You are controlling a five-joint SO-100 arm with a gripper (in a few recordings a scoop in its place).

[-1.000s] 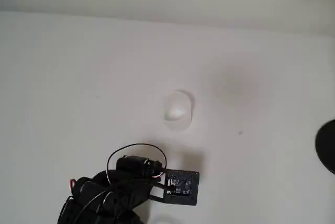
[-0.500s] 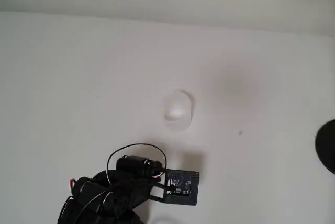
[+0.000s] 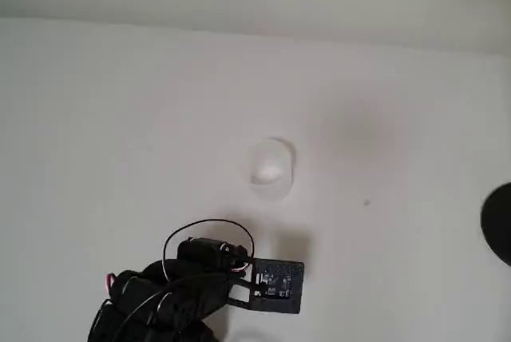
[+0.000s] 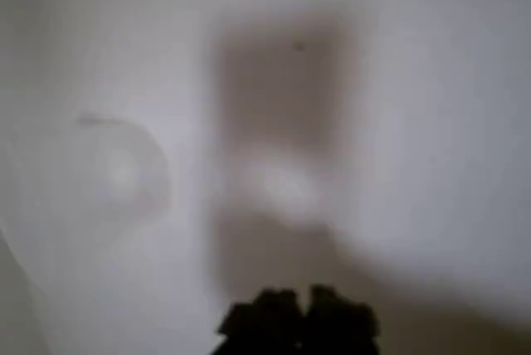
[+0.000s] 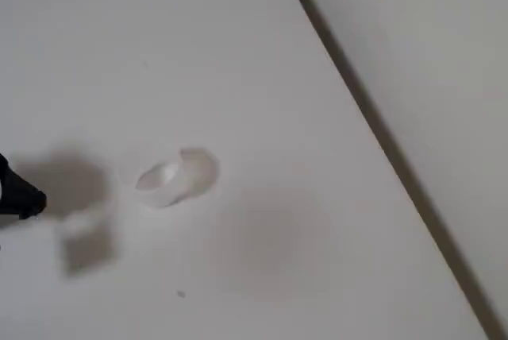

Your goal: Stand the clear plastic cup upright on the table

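Change: nothing has visibly moved across the overhead views; cup and arm sit as before.
Cup: the clear plastic cup [image 3: 271, 168] lies on its side, mid-table [image 3: 120, 118], well clear of every edge.
Gripper: the gripper [image 4: 299, 313] waits near the table's bottom edge in the overhead view, apart from the cup; finger spread, cannot tell.
Meaning: approach not begun; uprighting all remains.
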